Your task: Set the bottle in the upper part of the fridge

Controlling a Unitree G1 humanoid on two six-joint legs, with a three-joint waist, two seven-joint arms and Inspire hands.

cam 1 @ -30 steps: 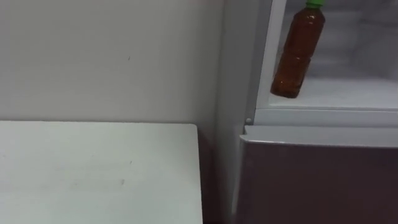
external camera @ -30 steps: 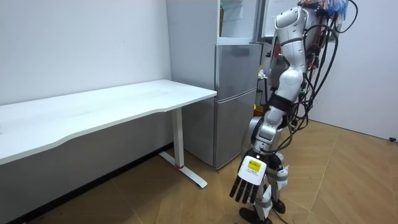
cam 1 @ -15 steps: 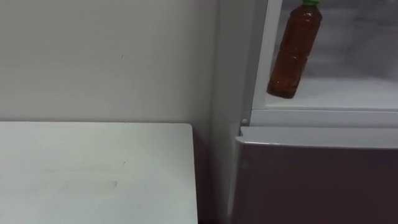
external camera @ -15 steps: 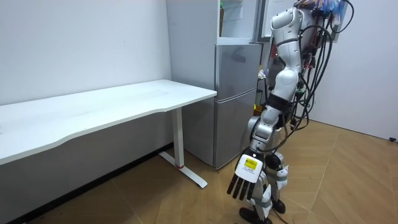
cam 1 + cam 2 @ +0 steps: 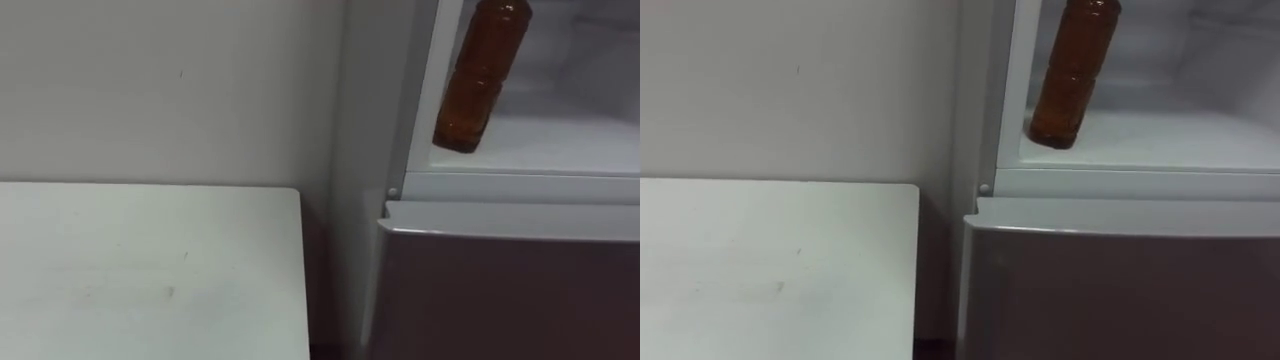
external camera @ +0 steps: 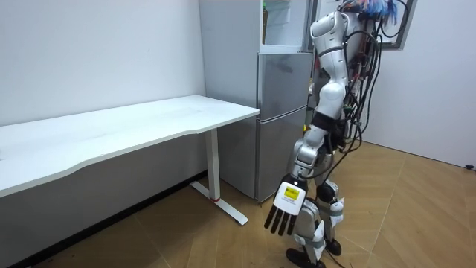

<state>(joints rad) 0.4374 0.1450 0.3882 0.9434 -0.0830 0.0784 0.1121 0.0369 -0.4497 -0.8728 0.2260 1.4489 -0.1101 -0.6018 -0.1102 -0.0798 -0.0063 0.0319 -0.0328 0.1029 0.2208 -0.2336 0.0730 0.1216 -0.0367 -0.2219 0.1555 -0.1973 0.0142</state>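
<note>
While the left hand [image 6: 286, 202] hangs straight-fingered, table [image 5: 150, 270] left of fridge [image 5: 500, 290], the bottle [image 5: 482, 75] inside tilts, top up-right.

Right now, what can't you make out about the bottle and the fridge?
- Top of the bottle and whatever may hold it: cut off by the upper edge of both eye views.
- Whether the tilted bottle's base touches the shelf or hangs just above it: cannot tell from either eye view.
- Inside of the upper fridge in the room view: too small to make out the bottle there.
</note>
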